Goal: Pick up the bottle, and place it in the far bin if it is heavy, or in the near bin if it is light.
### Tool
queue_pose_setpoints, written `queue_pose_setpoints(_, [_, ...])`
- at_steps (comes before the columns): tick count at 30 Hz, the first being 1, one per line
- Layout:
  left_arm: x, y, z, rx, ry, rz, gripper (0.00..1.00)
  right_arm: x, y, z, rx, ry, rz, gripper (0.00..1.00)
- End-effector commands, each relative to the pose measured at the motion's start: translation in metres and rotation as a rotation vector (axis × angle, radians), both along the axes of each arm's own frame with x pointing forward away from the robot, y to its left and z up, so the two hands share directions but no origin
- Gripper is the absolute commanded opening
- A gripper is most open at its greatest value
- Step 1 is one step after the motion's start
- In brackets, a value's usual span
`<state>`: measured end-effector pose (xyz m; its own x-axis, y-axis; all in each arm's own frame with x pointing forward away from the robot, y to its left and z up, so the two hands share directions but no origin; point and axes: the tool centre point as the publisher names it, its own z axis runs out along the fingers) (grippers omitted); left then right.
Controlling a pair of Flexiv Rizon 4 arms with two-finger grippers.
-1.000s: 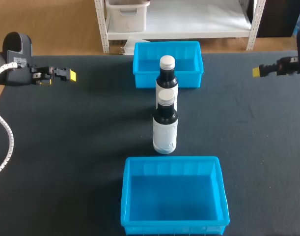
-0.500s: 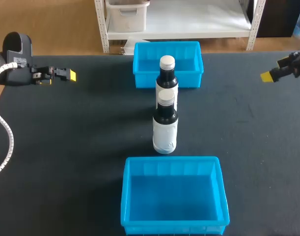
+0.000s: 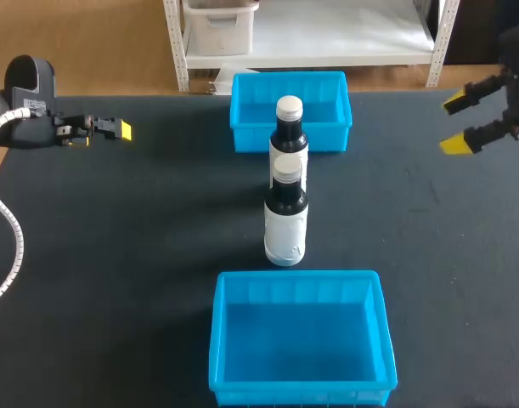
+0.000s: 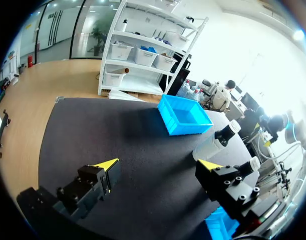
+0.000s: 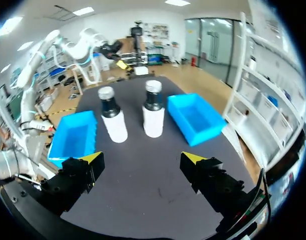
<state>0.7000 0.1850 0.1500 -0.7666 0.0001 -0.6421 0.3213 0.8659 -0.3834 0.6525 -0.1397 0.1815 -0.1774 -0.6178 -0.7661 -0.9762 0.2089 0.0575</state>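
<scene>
Found right tool (image 3: 459, 124) open, yellow tips spread wide, nothing between them, held above the far right edge of the table (image 3: 140, 238). Found left tool (image 3: 121, 129) at the far left side, low over the table; confirmed open in the left wrist view, fingers well apart with only bare table between them. Noted both tools well apart from the bottles. Logged two bottles upright in the middle of the table, each dark with a white cap and white label. Placed near bottle (image 3: 285, 223) between the far bottle (image 3: 289, 127) and the near bin (image 3: 297, 278), close to that bin's far rim but not in it. Placed far bottle just before the front wall of the far bin (image 3: 249, 138); could not tell whether touching it. Saw a gap between the two bottles in the right wrist view, both standing ahead of the right tool, with a bin to either side. Noted both bins bright blue, open-topped, lined up with the bottles along the table's middle.
</scene>
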Motion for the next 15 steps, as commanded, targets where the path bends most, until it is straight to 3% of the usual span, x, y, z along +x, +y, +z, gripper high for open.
queue_pose_setpoints(1, [0.0,0.0,0.0,0.0,0.0,0.0,1.0,-0.014,0.011,-0.006,0.058,0.004,0.089,1.0])
queue_pose_setpoints(15, [0.0,0.0,0.0,0.0,0.0,0.0,1.0,-0.045,0.096,-0.025,-0.002,-0.012,0.071,1.0])
